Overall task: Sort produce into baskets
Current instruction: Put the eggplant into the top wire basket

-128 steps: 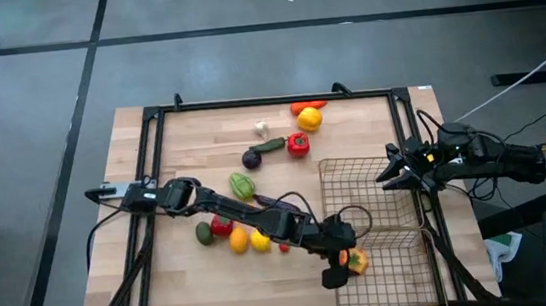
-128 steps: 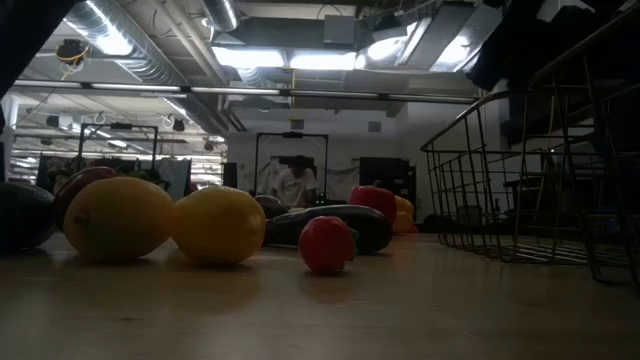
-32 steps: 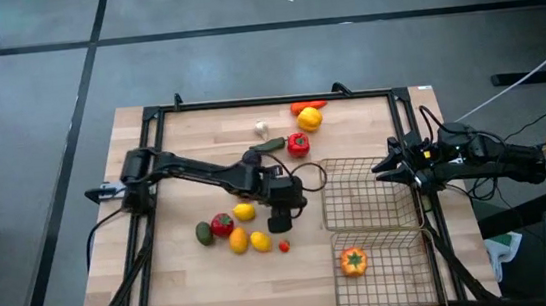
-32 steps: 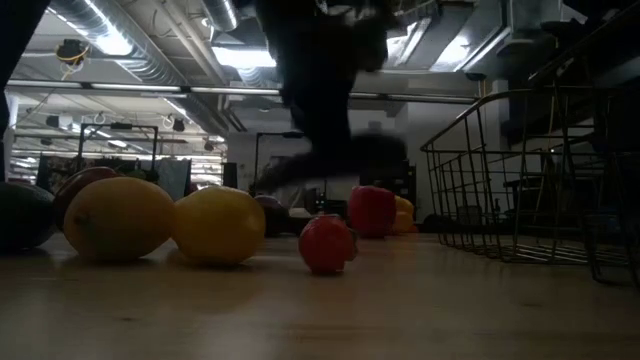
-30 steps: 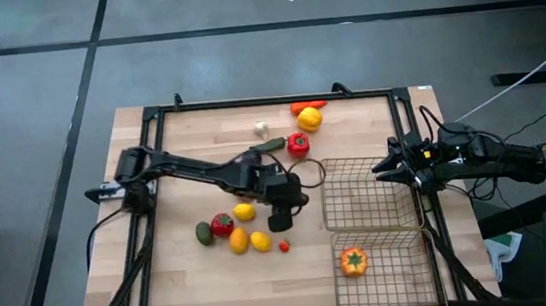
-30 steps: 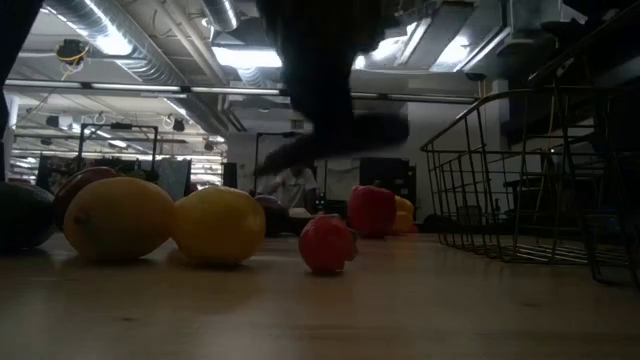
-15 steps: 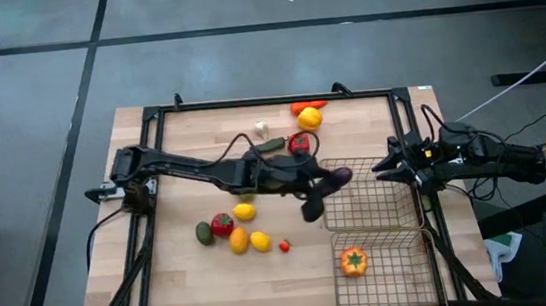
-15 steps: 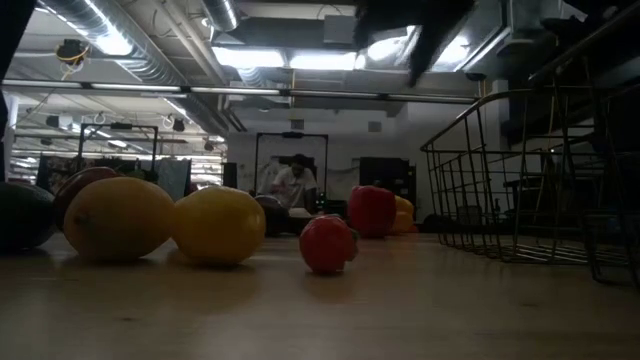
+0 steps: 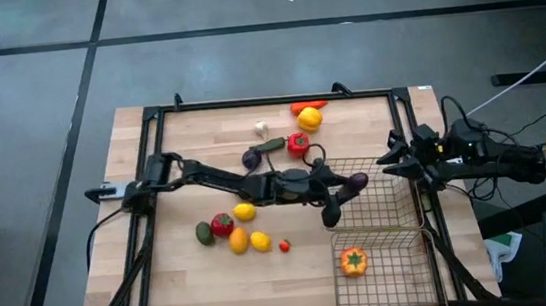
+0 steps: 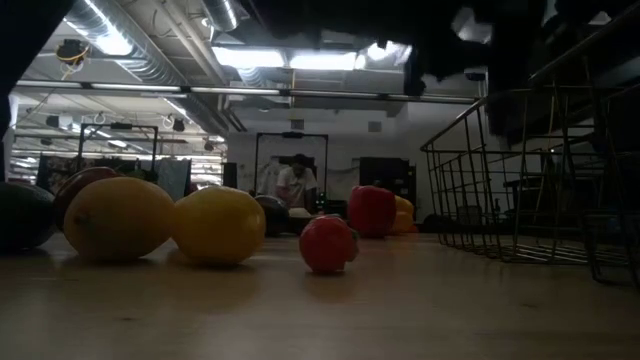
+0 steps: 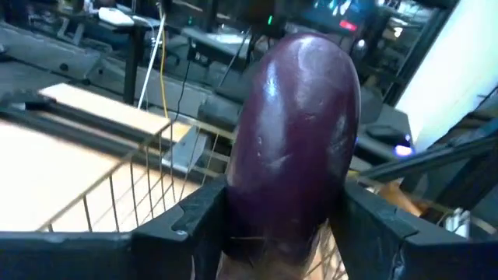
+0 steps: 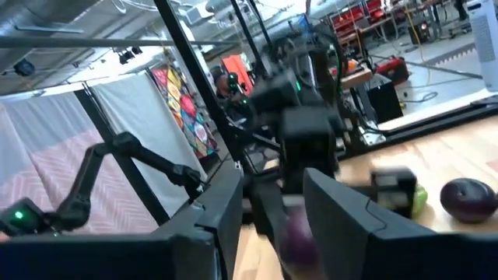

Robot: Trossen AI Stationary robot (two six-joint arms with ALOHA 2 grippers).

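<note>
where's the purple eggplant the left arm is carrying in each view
high view: eggplant in the left gripper, over the far basket.
low view: not visible.
left wrist view: fills the centre, clamped between the fingers.
right wrist view: blurred purple shape, held by the other arm.
Shared landmark: the far basket's wire rim.

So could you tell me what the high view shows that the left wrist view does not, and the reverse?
Only the high view shows the loose produce on the table: two lemons, a small red tomato, a red pepper, a garlic, plus an orange pepper lying in the near basket, and the right gripper waiting at the table's edge. Only the left wrist view shows the dark fingers pressed against the eggplant's sides. Both show the left gripper carrying the purple eggplant over the far basket.
</note>
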